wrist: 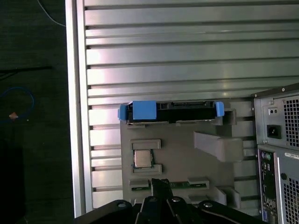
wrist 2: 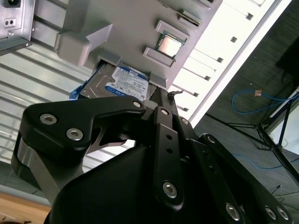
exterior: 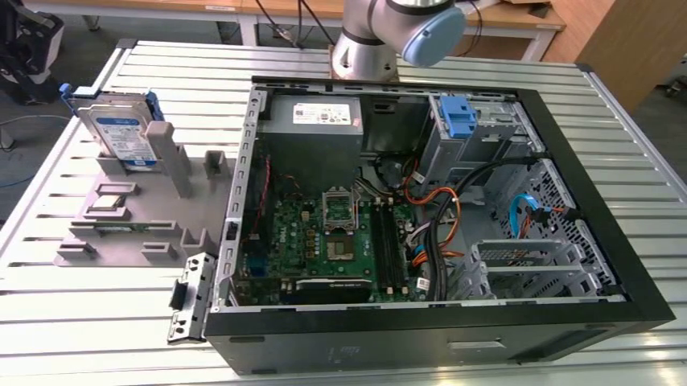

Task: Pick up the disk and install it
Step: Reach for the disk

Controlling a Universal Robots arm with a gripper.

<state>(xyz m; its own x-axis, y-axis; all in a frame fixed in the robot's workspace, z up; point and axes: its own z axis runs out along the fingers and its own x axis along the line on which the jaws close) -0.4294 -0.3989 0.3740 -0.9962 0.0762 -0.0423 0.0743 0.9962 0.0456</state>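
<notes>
Flat rectangular silver-metal disk (exterior: 121, 138) with blue side rails is standing on edge in a grey plastic fixture (exterior: 161, 217), well apart from the black gripper (wrist: 159, 183). Judged rigid, dense, smooth and shock-sensitive, it is inviting a grip across its railed edges. The fingertips are meeting, holding nothing.

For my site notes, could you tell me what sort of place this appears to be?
Probably a robotics lab or assembly test cell: a robot arm stands by an open computer case on a slatted metal table, and a grey fixture holds the disk.

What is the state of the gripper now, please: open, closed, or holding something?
Gripper: closed; it does not hold the disk, which stands in the grey holder.
</notes>
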